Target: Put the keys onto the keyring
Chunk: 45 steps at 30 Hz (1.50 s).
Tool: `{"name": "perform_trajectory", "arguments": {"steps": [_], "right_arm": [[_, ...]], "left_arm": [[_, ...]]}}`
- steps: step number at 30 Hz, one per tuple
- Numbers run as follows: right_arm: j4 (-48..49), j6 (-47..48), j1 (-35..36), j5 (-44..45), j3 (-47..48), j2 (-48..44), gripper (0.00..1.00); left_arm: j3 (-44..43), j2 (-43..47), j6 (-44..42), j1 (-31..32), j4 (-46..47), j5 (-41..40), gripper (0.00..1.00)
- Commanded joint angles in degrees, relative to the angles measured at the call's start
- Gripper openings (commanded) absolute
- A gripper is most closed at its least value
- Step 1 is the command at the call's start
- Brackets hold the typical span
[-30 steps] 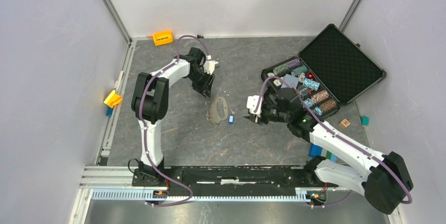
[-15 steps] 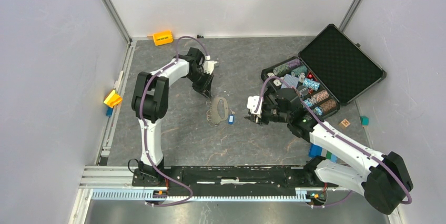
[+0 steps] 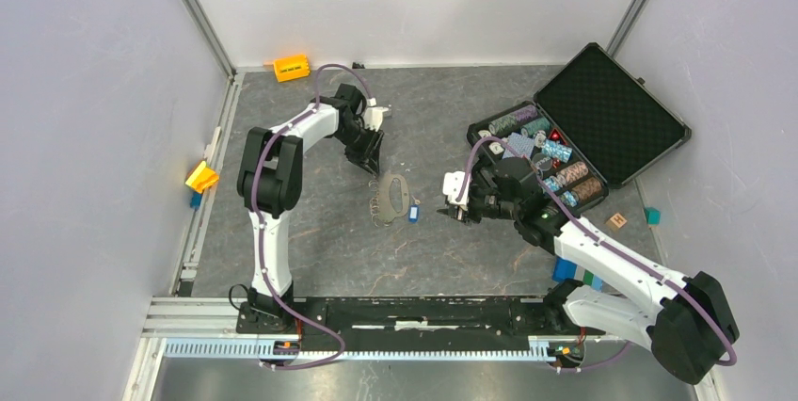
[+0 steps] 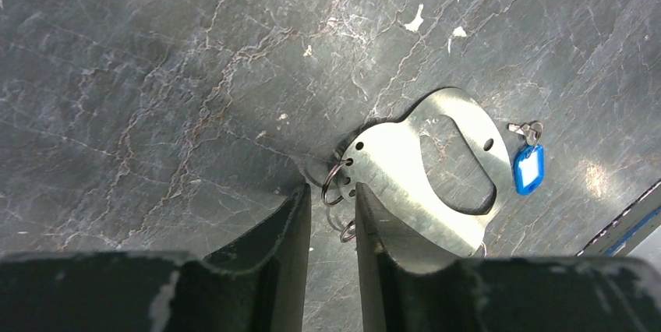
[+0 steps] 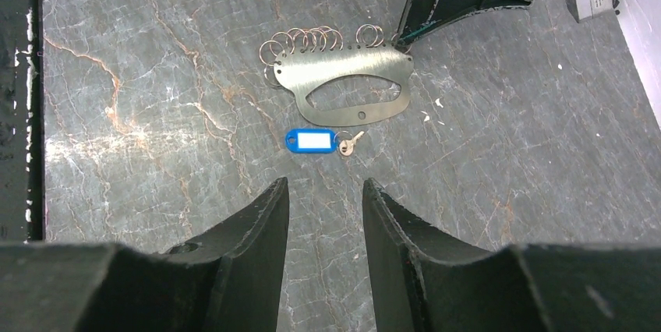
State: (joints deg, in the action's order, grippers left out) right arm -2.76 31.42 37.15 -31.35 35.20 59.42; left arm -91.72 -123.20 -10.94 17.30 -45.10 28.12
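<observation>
Key (image 5: pixel 350 142): one, small, silver, on a blue tag (image 5: pixel 313 140) with a white label. It lies flat on the table (image 5: pixel 156 114), just beside the long edge of the plate (image 5: pixel 343 75), not touching it.

Handling, as I judge it: light, stiff, thin, and likely to skid on the smooth top, so hard to lift by the blade. Best taken by the tag, which is thicker and gives the jaws purchase.

Plate: flat steel with an oval cut-out and a row of wire rings (image 5: pixel 304 39) along one edge. The rings are probably springy and apt to swing.

Left gripper (image 4: pixel 332 190): jaws narrowly apart, the end ring at their mouth. Whether they touch it I cannot tell.

Right gripper (image 5: pixel 323 185): spread, empty, hovering short of the key.
</observation>
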Motion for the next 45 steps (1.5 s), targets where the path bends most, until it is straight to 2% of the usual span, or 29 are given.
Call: {"name": "perform_trajectory", "arguments": {"steps": [1, 5, 12, 19, 26, 30, 34, 38, 45], "right_arm": [[0.14, 0.69, -0.24, -1.34, -0.14, 0.04, 0.45], [-0.03, 0.83, -0.23, -1.43, -0.12, 0.26, 0.45], [-0.08, 0.84, -0.32, -1.61, -0.13, 0.46, 0.45], [-0.27, 0.92, -0.32, -1.87, 0.03, 0.88, 0.45], [-0.38, 0.87, -0.33, -1.89, 0.22, 0.97, 0.45], [-0.27, 0.84, -0.33, -1.78, 0.22, 0.74, 0.45], [-0.42, -0.23, -0.36, -1.74, 1.32, 0.43, 0.45], [-0.72, -1.56, -0.33, -2.02, 4.03, 0.13, 0.46], [-0.94, -2.12, -0.33, -7.27, 10.04, 3.27, 0.56]], "left_arm": [[-1.88, -1.01, 1.58, -0.42, 0.01, 1.04, 0.35], [-1.53, -1.41, 1.52, -0.42, 0.01, 2.13, 0.34], [-1.63, -1.87, 2.00, -0.59, 0.01, 3.57, 0.28], [-1.90, -1.02, 2.27, -1.20, 0.01, 3.78, 0.19], [-2.40, -0.82, 2.62, -1.30, 0.01, 4.78, 0.02], [-2.19, 0.41, 1.93, -1.27, 0.01, 5.61, 0.02], [-0.60, 4.06, -0.24, -1.22, 0.75, 6.40, 0.02], [3.87, 11.40, -2.81, -1.13, 4.15, 8.60, 0.02], [10.06, 25.33, -7.21, 0.58, 6.89, 16.03, 0.02]]}}
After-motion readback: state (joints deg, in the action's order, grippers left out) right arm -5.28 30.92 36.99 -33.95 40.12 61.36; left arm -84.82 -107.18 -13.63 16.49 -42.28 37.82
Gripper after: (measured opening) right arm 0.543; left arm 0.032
